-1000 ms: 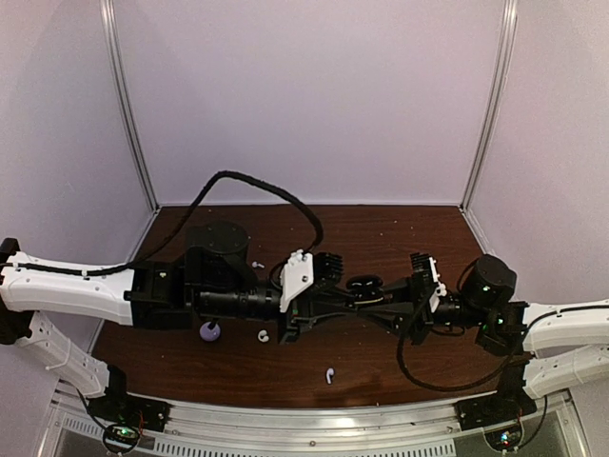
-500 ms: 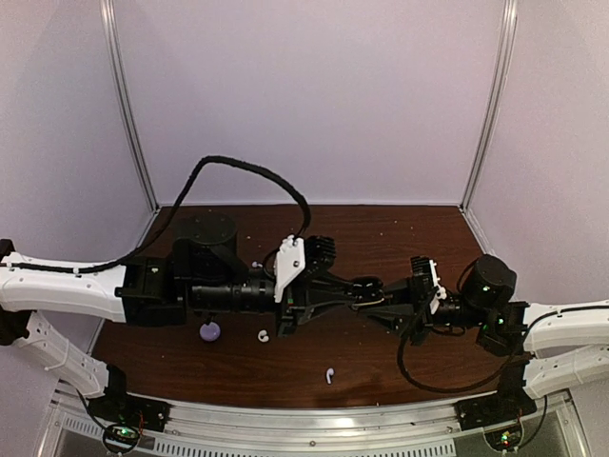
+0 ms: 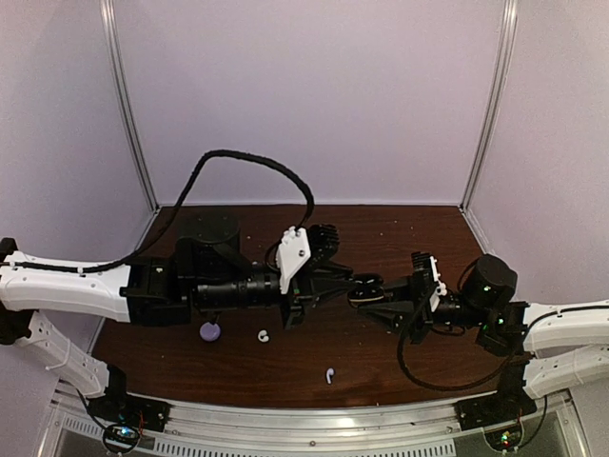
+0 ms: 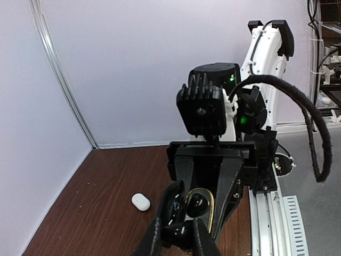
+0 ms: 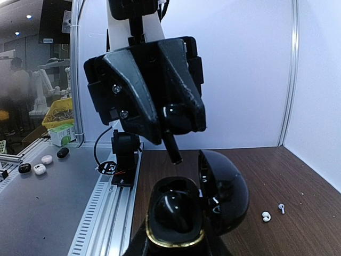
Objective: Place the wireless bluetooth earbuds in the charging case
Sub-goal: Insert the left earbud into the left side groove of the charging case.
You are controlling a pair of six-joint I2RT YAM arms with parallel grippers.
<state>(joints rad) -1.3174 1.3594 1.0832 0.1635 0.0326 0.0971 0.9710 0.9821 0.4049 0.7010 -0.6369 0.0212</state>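
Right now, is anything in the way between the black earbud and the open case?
No, nothing I can see. The black earbud in the left gripper hangs just above the charging case. The lid is swung open to the side, so the gap between them is clear.

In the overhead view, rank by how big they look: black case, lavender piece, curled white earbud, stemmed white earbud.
1. Black case, partly hidden.
2. Lavender piece.
3. Curled white earbud and stemmed white earbud: look alike, not ranked.
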